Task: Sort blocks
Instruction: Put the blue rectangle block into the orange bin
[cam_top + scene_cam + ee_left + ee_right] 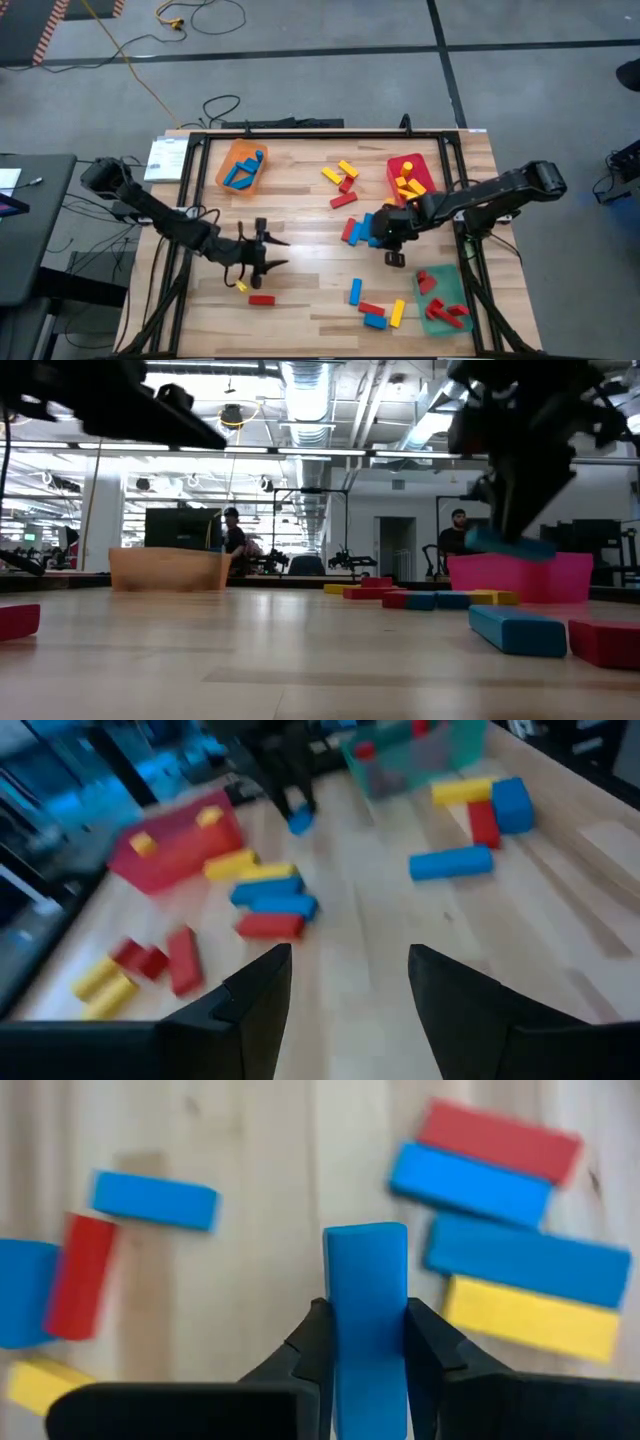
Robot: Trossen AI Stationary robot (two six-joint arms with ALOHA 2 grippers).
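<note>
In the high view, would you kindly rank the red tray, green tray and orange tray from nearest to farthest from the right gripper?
From the right gripper, shut on a blue block:
1. Red tray, just behind it.
2. Green tray, at the front right corner; close to the red tray's distance.
3. Orange tray, far across, on the left.

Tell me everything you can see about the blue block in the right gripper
The blue block is a plain, solid blue oblong with flat faces and squared edges. The right gripper is shut on it, fingers pinching its two long sides, one end sticking out past them. It hangs clear above the wooden table, near the red tray.
</note>
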